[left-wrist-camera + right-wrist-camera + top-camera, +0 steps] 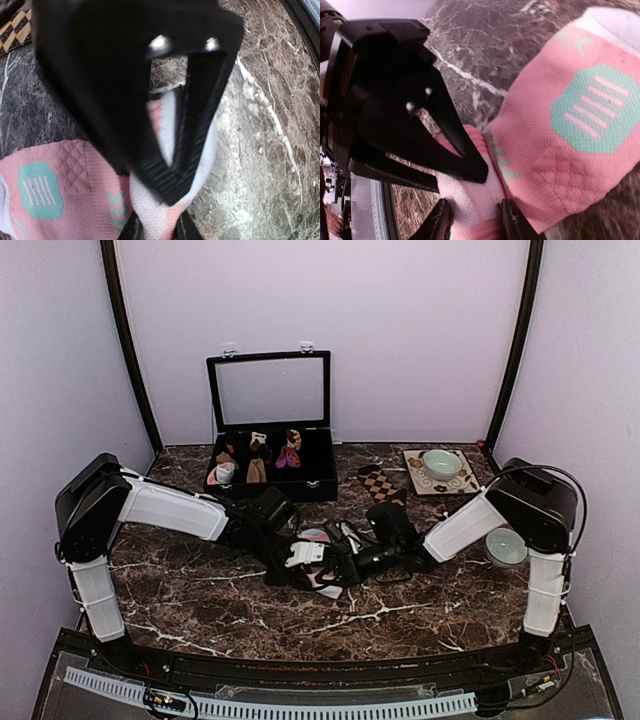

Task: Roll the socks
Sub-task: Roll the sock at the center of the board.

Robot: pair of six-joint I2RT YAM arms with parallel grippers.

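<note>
Pinching the white end of the pink sock (pixel 580 125), the left hand (pixel 157 229) is clamped on it, and the right hand (pixel 472 222) is opening around it, close by. The sock lies mid-way across the counter (pixel 200 590), mint patch up. The brown checked sock (pixel 377 483) lies apart, just right of the black box (pixel 270 430).

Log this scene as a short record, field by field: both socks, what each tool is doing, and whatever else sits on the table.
pink sock: mid-table, between the two arms
checked sock: flat farther back, untouched
left tool: shut on the pink sock's end
right tool: opening around that same end
behind: open black case with small bundles
right side: bowl on a tray; second bowl nearer
</note>
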